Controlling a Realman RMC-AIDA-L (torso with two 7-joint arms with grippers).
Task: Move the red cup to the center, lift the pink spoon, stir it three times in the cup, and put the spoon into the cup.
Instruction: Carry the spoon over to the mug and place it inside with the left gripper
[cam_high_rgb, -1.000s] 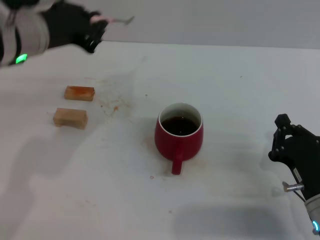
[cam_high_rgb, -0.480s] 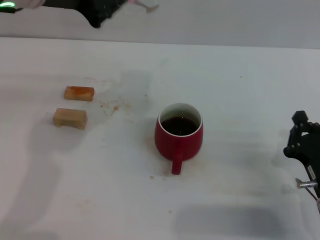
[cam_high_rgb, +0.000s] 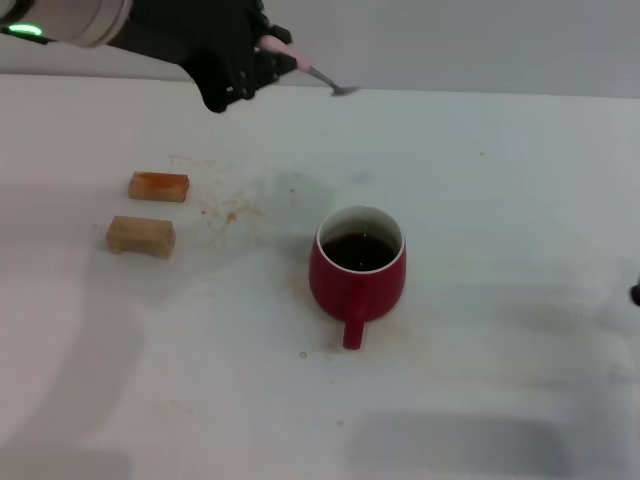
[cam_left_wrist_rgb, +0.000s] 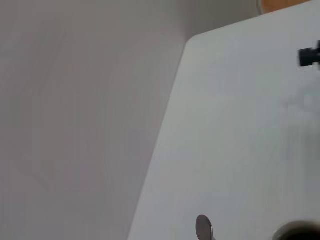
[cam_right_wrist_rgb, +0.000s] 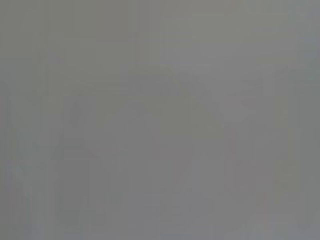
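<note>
Left claw (cam_high_rgb: 262, 58) swung closer | grips thin pink spoon (cam_high_rgb: 312, 72) | glossy rounded red cup (cam_high_rgb: 358, 272)

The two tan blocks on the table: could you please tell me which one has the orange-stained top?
The farther block, the one lying closer to the left pincer, has the orange-stained top. The nearer block is plain pale tan.

cup (cam_high_rgb: 358, 280) dk red, wht rim | spoon (cam_high_rgb: 312, 72) pink/grey | blocks (cam_high_rgb: 141, 236) tan

Bare test bench, stained white table (cam_high_rgb: 480, 200), plain grey wall (cam_high_rgb: 450, 40)
</note>
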